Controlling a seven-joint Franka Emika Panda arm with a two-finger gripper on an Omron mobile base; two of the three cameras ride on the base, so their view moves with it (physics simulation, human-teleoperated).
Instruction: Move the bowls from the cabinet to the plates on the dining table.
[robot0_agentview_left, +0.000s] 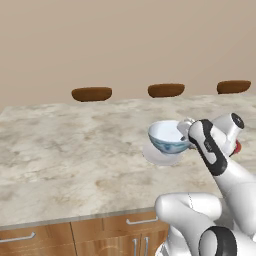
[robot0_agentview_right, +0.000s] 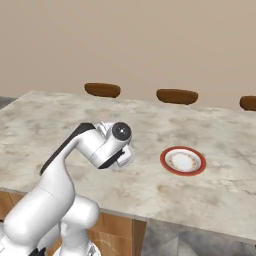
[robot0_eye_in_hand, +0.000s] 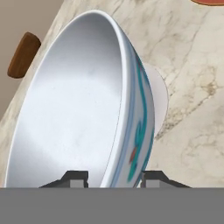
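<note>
The table (robot0_agentview_left: 65, 150) spreads wide under me, its marble top bare along the left edge. My claw (robot0_eye_in_hand: 114, 178) grips the rim of the white bowl (robot0_agentview_left: 167, 136) with the blue-green pattern, one finger inside and one outside. The bowl hangs just above the pale plate (robot0_agentview_left: 160, 156), toward the table's near edge. The red plate (robot0_agentview_right: 183, 161) lies apart to the right.

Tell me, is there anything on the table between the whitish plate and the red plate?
No. In the right base view, bare marble tabletop lies between the whitish plate and the red plate. The tool holds the patterned bowl over the whitish plate.
</note>
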